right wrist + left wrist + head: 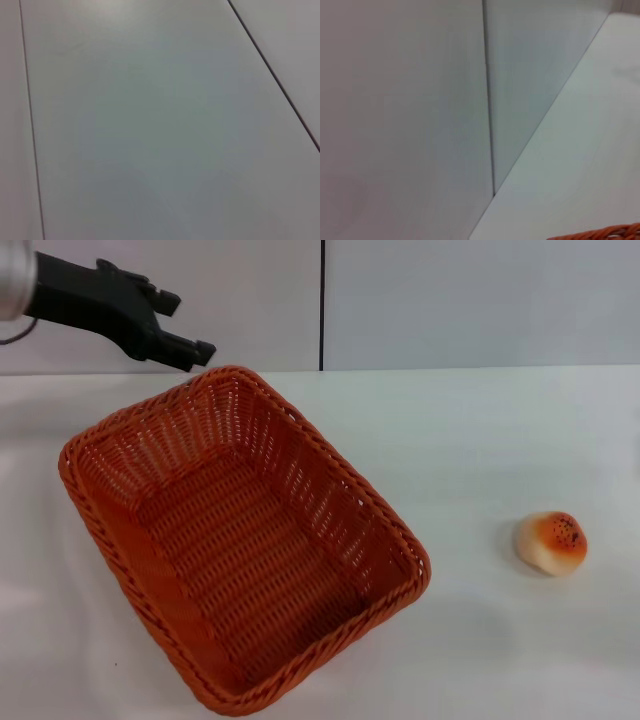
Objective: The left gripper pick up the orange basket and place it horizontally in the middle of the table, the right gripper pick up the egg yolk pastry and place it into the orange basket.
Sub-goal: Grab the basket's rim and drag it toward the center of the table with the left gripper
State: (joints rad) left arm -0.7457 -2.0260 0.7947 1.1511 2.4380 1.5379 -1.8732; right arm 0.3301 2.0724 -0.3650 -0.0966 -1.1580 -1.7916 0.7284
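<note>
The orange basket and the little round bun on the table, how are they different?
The orange basket is big and rectangular; the egg yolk pastry is small and round. The basket is woven with holes in its sides and is empty; the pastry looks smooth, cream with an orange-brown, speckled top. The basket lies close to the left gripper; the pastry sits apart on the right. Both rest on the white table.

One orange basket (240, 540) sits on one white tabletop (500, 440). One pastry (551, 542) lies on that tabletop. One black tool (180, 330), the left one, shows with two fingers. One dark seam (322, 305) splits the wall into two panels.
</note>
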